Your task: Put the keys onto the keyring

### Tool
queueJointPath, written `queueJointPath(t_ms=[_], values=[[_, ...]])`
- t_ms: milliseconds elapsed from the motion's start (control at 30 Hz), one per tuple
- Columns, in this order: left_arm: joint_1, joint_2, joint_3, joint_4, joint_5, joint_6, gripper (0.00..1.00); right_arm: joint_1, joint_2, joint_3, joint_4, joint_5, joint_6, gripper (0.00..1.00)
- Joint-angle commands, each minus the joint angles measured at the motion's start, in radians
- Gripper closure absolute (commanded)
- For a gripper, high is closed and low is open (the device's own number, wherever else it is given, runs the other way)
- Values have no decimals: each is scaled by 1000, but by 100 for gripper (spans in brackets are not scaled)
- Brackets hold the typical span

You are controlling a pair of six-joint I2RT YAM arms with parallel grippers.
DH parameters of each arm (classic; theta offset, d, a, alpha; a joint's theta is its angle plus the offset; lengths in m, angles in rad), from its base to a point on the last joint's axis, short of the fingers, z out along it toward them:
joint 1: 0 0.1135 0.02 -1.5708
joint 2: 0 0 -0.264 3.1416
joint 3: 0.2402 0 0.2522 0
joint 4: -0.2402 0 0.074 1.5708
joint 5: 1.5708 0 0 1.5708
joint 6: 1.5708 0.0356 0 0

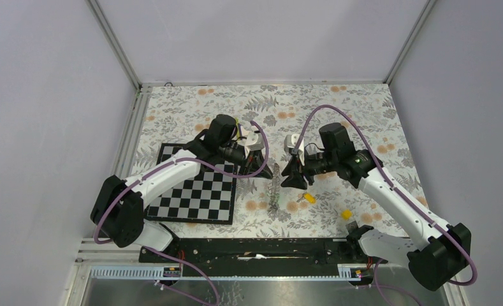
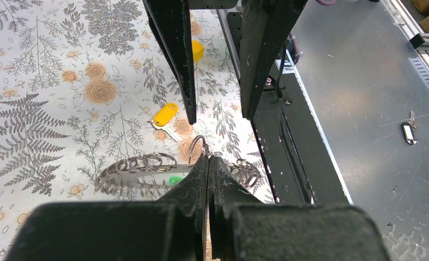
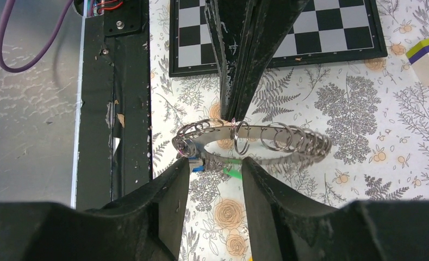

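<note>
Keyring (image 3: 209, 140) clenched in left pincer (image 2: 207, 159) over floral tabletop (image 1: 338, 115), grey walls (image 1: 44, 95) around; right pincer (image 3: 216, 162) released. Left wrist catches yellow key (image 2: 165, 114); right wrist, chessboard (image 3: 321, 32).

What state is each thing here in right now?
Left gripper, shut on the keyring.
Right gripper, open, close to the keyring.
Keyring, held up by the left gripper.
Yellow key, lying loose on the table.
Green key, right by the keyring; attached or not, cannot tell.
Chessboard, lying flat on the table.
</note>
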Motion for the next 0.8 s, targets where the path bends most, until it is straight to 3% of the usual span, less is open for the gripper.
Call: queueJointPath(t_ms=[0, 467, 767], values=[[5, -18, 3, 63, 44, 13, 100, 6, -16, 40, -31, -21, -22, 52], [4, -6, 9, 78, 20, -8, 100, 8, 43, -19, 7, -149, 22, 52], [5, -7, 8, 79, 39, -12, 100, 9, 70, -35, 66, -98, 51, 53]])
